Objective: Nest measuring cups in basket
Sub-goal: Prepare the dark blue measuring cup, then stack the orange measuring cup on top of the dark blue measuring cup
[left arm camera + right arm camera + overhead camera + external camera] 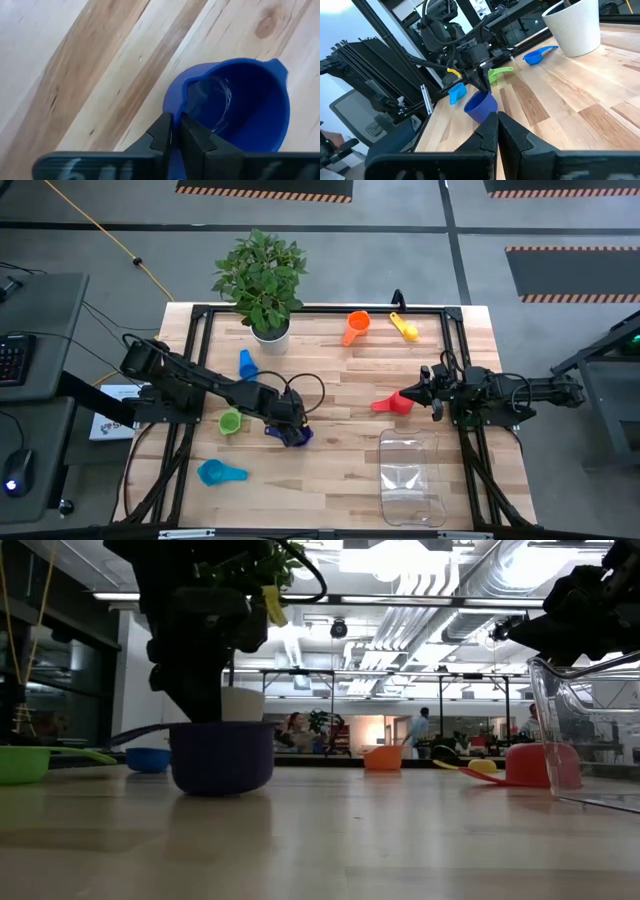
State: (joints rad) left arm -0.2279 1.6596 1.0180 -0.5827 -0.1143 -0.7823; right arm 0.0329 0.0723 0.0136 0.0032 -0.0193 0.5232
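Note:
A dark blue measuring cup stands on the table left of centre, its base on the wood. My left gripper comes down on it from above, shut on its rim. The clear basket sits at the near right. Lying loose on the table are a green cup, a light blue cup, a blue scoop, an orange cup, a yellow cup and a red cup. My right gripper waits shut at the right, level, above the table. My left gripper pinches the dark blue cup's wall at the rim, with one finger inside the bowl and the other outside. The fingers point steeply down from above. The cup stands upright with its base on the table.
A white pot with a green plant stands at the far left of the table. A black frame runs round the table's edges. Bare wood lies between the dark blue cup and the basket.

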